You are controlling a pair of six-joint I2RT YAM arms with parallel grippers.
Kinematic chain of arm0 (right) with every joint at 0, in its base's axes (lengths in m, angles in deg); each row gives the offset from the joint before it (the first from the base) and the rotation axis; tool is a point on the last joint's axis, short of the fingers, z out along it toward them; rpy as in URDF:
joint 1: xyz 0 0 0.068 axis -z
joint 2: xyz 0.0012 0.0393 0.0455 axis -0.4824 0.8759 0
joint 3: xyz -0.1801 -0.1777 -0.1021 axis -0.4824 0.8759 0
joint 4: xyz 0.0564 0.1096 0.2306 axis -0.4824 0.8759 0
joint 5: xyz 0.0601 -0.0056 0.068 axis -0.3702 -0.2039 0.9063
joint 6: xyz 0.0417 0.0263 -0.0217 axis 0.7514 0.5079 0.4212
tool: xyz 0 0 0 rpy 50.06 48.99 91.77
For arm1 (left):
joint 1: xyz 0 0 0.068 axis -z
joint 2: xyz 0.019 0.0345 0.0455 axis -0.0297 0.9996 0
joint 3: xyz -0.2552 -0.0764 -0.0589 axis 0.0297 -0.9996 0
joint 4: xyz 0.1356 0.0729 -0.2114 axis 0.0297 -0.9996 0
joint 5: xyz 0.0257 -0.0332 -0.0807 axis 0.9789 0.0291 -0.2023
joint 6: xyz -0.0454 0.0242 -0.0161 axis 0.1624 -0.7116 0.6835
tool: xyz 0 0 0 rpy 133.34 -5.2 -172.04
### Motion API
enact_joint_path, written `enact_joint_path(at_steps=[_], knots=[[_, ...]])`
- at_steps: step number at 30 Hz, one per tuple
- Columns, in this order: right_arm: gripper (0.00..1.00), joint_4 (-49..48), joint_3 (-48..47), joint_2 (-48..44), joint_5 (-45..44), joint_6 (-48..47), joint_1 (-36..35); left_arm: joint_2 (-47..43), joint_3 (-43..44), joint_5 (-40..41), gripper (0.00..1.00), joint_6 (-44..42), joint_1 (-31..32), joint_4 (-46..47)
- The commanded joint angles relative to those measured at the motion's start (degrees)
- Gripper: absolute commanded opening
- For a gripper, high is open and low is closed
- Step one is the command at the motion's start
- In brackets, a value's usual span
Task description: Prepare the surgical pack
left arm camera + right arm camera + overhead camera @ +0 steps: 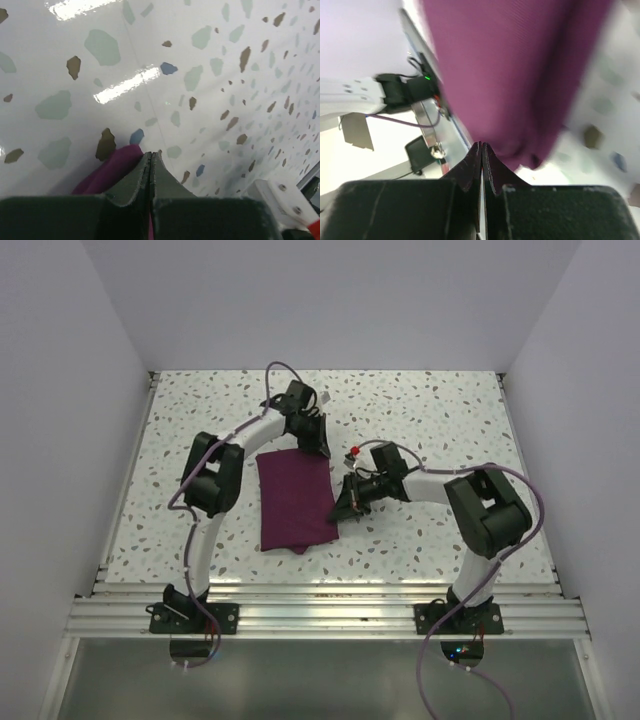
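Left gripper (320,438) is reached out to the far-right corner of the deep purple-maroon folded fabric cloth (293,502). Its fingers are pressed together, with purple showing in the seam (112,170). Right gripper (343,508) is elbowed in low at the cloth's right edge, jaws closed. Can't tell if it's pinching fabric; the wrist view is blurred. White speckled tabletop (430,410) is bare around the cloth. Pale walls (60,390) stand on three sides, and an aluminium rail (320,612) runs along the near edge.

Left claw (151,156) pressed together, pinching surgical pack (107,171) edge (purple sliver between); speckled table (210,75) beneath.
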State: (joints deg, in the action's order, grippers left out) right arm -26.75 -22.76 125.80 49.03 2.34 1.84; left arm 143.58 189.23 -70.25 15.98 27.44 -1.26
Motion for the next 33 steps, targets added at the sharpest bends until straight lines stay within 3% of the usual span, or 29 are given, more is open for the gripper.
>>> enact_joint_path(at_steps=[1,6,10,14,15,18,20,24,28,33], knots=[[0.01,-5.0,5.7,3.3,1.8,0.3,-0.3,5.3,5.1,0.5,0.03,-0.2,-1.0,-4.2],[0.01,-7.0,10.7,5.4,1.5,-0.8,-0.3,8.2,9.4,0.4,0.02,-0.9,-2.1,-6.2],[0.01,-4.4,10.0,2.0,1.4,-1.1,-0.3,7.2,13.3,0.2,0.05,-1.2,-2.8,-8.6],[0.01,5.0,4.5,-3.3,-0.8,-4.5,-0.3,0.1,14.4,2.6,0.25,-0.4,-3.0,-9.8],[0.01,9.7,3.3,-4.2,-1.9,-5.4,-0.3,-1.9,13.6,3.6,0.35,-0.2,-3.0,-9.7],[0.01,18.8,-1.7,-7.7,-6.5,-9.3,-0.3,-14.1,8.2,7.3,0.50,0.2,-3.1,-8.5],[0.02,22.6,-5.4,-8.8,-10.1,-12.1,-0.3,-18.6,3.3,11.5,0.53,0.5,-3.4,-9.0],[0.04,31.6,-11.6,-7.7,-16.2,-16.7,-0.2,-29.8,-5.5,24.1,0.52,3.1,-4.2,-16.9],[0.05,35.6,-19.1,-3.8,-22.1,-19.1,-0.2,-38.7,-19.7,35.1,0.46,5.4,-4.5,-19.6],[0.06,41.6,-27.5,5.7,-27.1,-19.8,-0.3,-45.2,-34.4,36.8,0.43,7.2,-5.3,-19.4]])
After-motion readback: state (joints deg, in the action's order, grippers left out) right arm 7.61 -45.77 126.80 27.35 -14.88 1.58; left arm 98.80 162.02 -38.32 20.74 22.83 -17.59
